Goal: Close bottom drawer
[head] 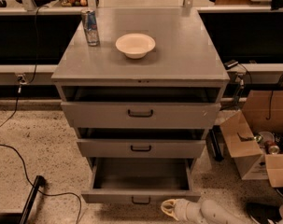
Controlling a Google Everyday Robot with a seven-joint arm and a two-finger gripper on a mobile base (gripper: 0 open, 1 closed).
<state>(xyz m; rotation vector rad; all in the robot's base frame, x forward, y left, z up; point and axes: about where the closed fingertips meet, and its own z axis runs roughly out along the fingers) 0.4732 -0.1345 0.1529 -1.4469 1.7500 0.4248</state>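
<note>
The grey metal cabinet [141, 69] has three drawers, all pulled out a little. The bottom drawer [141, 196] is the lowest, with the shortest front and a small black bar handle [141, 201]. It stands pulled out the farthest and its inside looks empty. My gripper [168, 208] is at the bottom edge of the view, a pale tip on a white arm that comes in from the lower right. It is low, just right of the bottom drawer's handle and close in front of the drawer's front panel.
A white bowl [135, 45] and a drink can [90, 27] stand on the cabinet top. An open cardboard box [258, 148] with cans sits on the floor at the right. Black cables [19, 157] and a black bar [31, 200] lie on the floor at the left.
</note>
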